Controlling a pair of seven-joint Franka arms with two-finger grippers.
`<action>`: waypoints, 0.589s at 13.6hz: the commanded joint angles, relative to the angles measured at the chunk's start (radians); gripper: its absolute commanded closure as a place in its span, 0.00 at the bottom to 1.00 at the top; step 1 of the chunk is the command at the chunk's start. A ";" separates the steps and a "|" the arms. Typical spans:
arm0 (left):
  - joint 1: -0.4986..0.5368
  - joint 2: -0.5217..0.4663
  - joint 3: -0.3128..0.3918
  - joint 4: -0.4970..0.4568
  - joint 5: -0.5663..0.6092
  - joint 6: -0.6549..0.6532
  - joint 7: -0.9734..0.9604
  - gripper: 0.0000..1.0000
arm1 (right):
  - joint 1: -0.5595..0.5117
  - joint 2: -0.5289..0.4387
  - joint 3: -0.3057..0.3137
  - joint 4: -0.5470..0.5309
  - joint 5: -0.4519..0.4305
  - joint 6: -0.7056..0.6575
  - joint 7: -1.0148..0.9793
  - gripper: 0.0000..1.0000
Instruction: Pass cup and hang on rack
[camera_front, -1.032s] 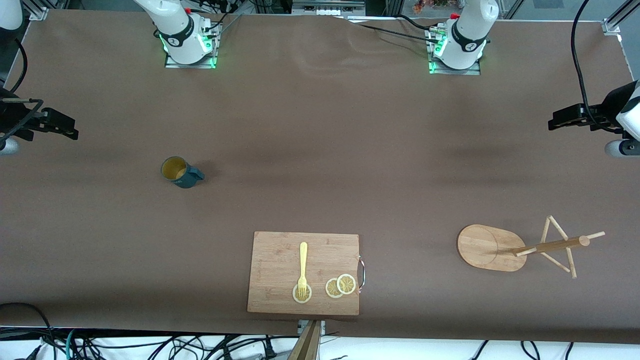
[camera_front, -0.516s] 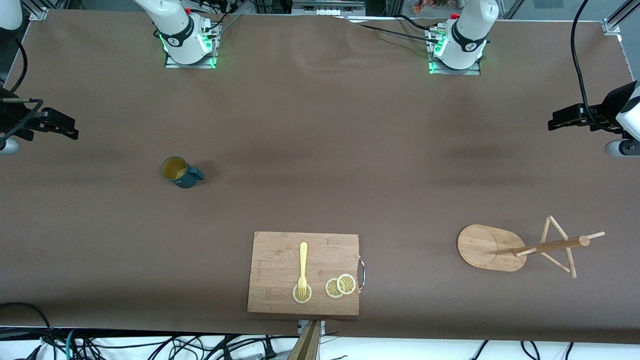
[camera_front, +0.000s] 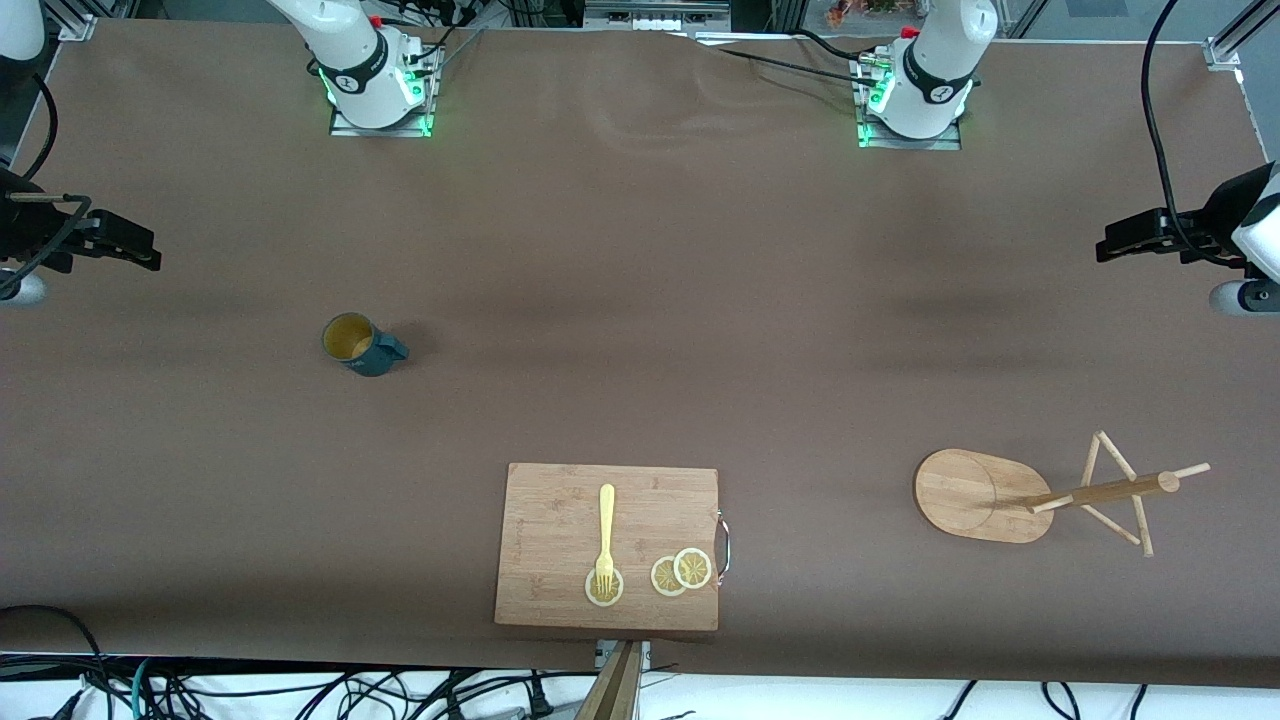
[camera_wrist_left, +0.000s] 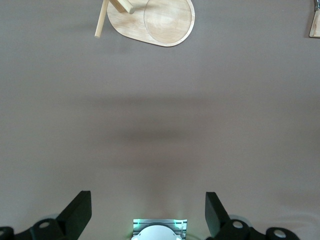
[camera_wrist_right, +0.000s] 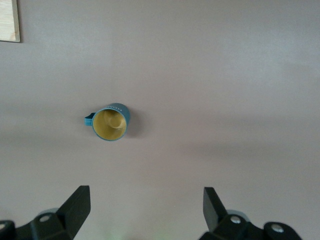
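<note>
Brown table (camera_front: 640, 300), cup (camera_front: 358, 343) lettering unreadable

Table (camera_front: 640, 300) covered in plain matte brown, faint darker shadow bands across it. Cup (camera_front: 362, 344) dark teal-blue outside, yellowish-tan inside; it shows teal with a mustard-tan inside ahead of the black right gripper (camera_wrist_right: 145, 212) jaws, which stand wide apart. Rack (camera_front: 1040, 495) light bamboo, pale tan oval base, slightly darker pole, pale pegs; its pale base shows ahead of the black left gripper (camera_wrist_left: 148, 215) jaws, also spread wide. Cutting board (camera_front: 608, 545) light wood with fine grain and a metal handle. Fork (camera_front: 605, 535) pale yellow. Lemon slices (camera_front: 680, 572) yellow with whitish rims. Arm bases (camera_front: 378, 80) white with black bands, green lights glowing.
</note>
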 joint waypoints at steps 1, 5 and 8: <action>0.002 0.018 -0.004 0.035 -0.010 -0.008 -0.009 0.00 | 0.004 0.022 0.003 -0.017 -0.015 -0.033 -0.016 0.00; 0.002 0.018 -0.004 0.035 -0.008 -0.008 -0.009 0.00 | 0.004 0.049 -0.002 -0.127 0.010 -0.036 0.011 0.00; 0.002 0.028 -0.007 0.046 -0.007 -0.006 -0.009 0.00 | 0.007 0.051 -0.004 -0.294 0.076 0.153 0.066 0.00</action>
